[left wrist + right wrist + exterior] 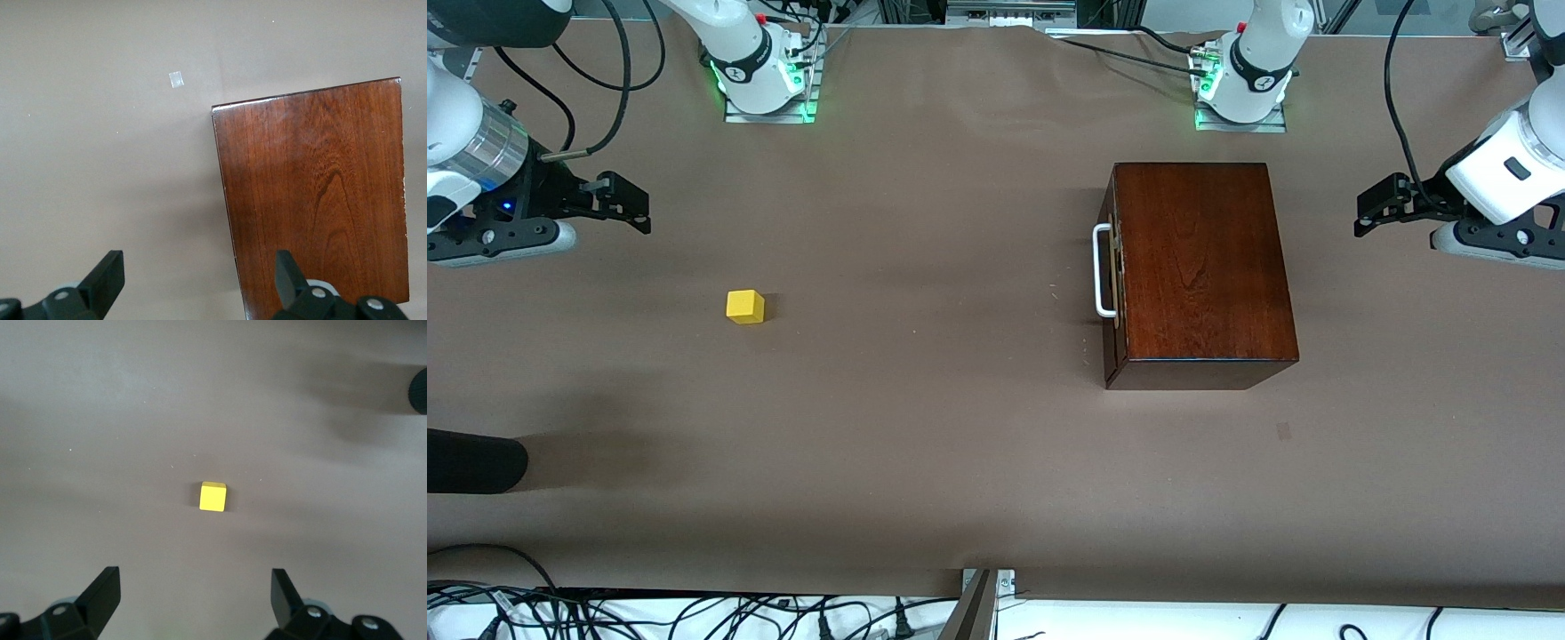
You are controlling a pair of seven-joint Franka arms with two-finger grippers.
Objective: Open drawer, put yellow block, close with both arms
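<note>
- Drawer [1112,271], the dark reddish-brown front with a white U-shaped bar handle [1103,270], sat fully shut in the glossy dark mahogany box [1199,267]. The box stood toward the left arm's end of the brown-covered table [925,427], with the handle facing the right arm's end.
- Small bright yellow cube, the yellow block [745,306], lay alone on the cloth toward the right arm's end, well apart from the box. Nothing touched it.
- Left gripper [1376,206], black and two-fingered, hung over the table at the left arm's end, beside the box's closed back. Its wrist view showed the fingers [107,277] spread wide and empty, with the box top [320,193] below.
- Right gripper [624,197], also black, hung over the table at the right arm's end. Fingers [103,590] spread wide, holding nothing; the block [213,497] was centred ahead of them in the wrist view.
- Judged: task not begun, opening the drawer came first.
- Risk: the left gripper stood at the wrong side of the box for the handle. Reaching over could knock or turn the box.
- Risk: the box looked unanchored. A one-armed pull on the handle might drag the whole box across the cloth instead of sliding the tray out, so bracing by the other arm seemed wise.
- Risk: the handle bar stood close to the front, and an off-centre pinch might slip.
- Risk: the block was small, and a skewed descent could push it away or tip it on the cloth.
</note>
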